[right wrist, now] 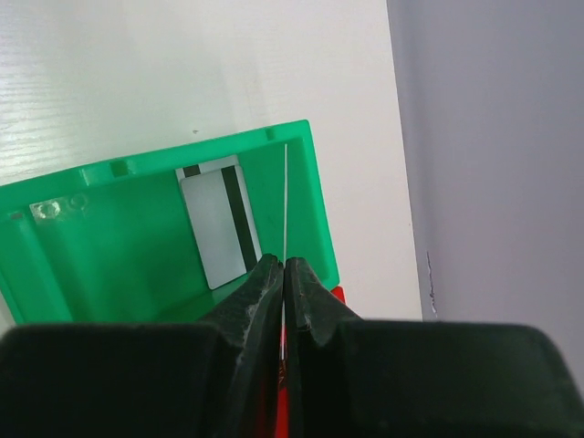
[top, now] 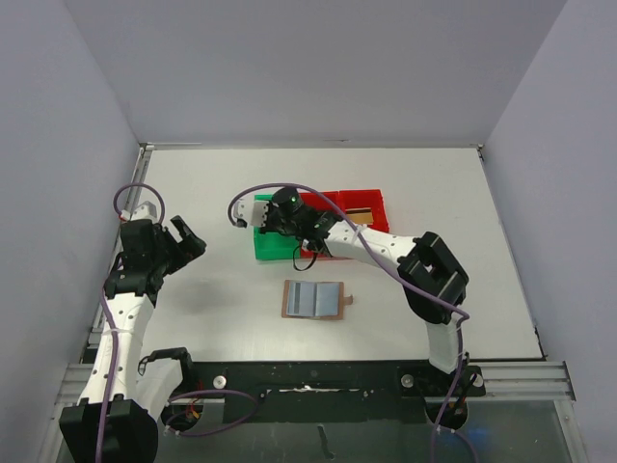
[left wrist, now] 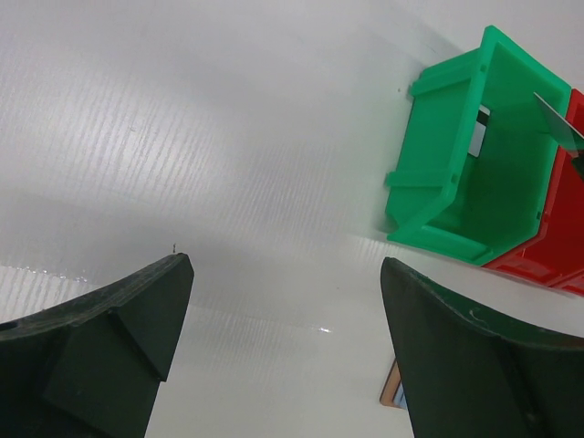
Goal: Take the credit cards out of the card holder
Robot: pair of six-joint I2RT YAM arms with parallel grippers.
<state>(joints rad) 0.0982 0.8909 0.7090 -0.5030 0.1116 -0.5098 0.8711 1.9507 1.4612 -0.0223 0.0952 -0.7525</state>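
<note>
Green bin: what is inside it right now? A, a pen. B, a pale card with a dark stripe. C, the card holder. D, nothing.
B: the right wrist view shows a pale striped card inside the green bin, while the card holder lies open on the table.

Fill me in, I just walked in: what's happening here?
The right gripper pinches a card edge-on above the green bin, where a striped card already lies. The card holder lies open on the table nearer the arms. The left gripper hangs open off to the left, holding nothing.
</note>
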